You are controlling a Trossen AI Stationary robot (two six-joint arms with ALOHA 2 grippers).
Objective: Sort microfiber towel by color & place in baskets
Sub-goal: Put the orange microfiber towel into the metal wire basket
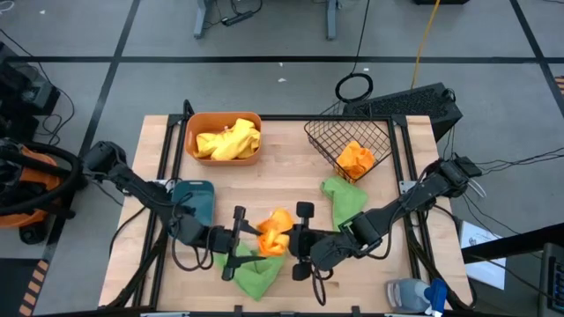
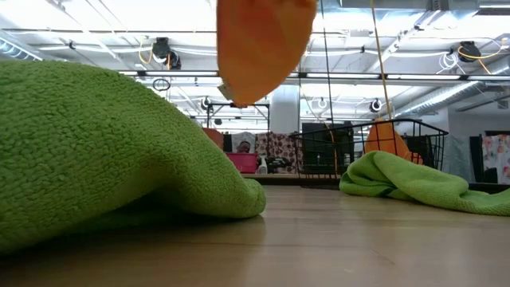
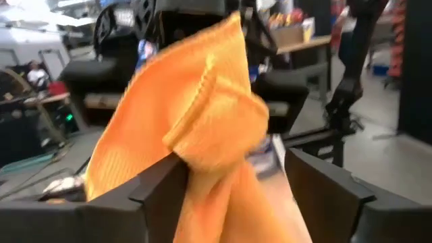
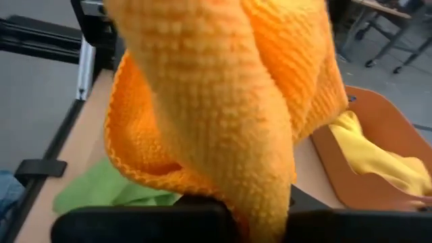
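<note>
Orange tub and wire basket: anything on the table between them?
Nothing. In the high view, only bare wood separates the orange tub, holding a yellow towel, from the wire basket, holding an orange towel.

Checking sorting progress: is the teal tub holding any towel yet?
No, in the high view the teal tub shows only its bare inside.

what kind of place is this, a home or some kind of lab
Most likely a robotics lab or workshop, not a home. A wooden table stands on a grey taped floor with loose cables; the low view shows an open ceiling with strip lights and hanging cords.
</note>
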